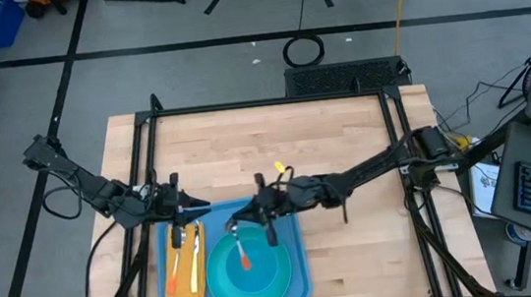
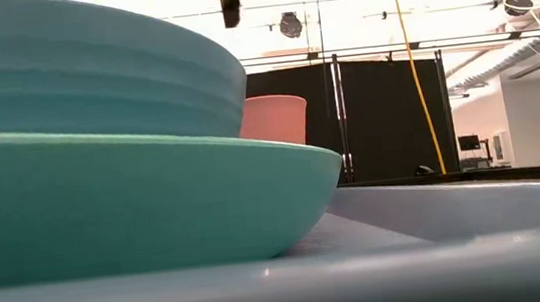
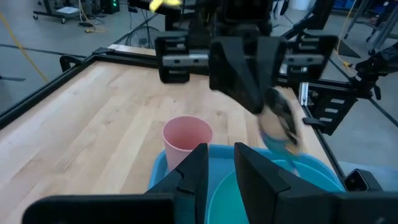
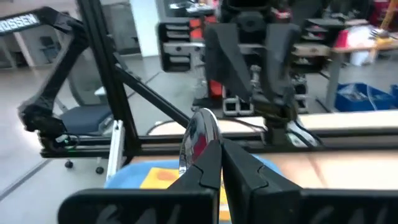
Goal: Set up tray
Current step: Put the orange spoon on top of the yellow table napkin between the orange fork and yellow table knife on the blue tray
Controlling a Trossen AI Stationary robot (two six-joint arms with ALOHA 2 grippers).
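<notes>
The light-blue tray (image 1: 292, 235) lies at the table's near edge. On it sits a round teal plate (image 1: 250, 279) with a blue bowl (image 2: 91, 69) on top. A pink cup (image 3: 186, 137) stands at the tray's far rim. My right gripper (image 1: 241, 222) reaches in level from the table's right, above the plate's far side, and is shut on a shiny spoon (image 4: 199, 140). My left gripper (image 3: 222, 163) hovers over the tray's far left corner and points at the cup. Its fingers stand a little apart with nothing between them. My right gripper pinches the spoon between its two fingers, which come level from the table's right. The spoon's bowl (image 4: 198, 134) sticks out past the fingertips; the orange handle hangs down below the fingers. The spoon is lifted clear, above the tray.
An orange-yellow napkin (image 1: 187, 267) with cutlery on it lies on the tray's left part. Black frame rails (image 1: 270, 101) run around the wooden table (image 1: 343, 130). Bare wood shows at the far side and to the right of the tray.
</notes>
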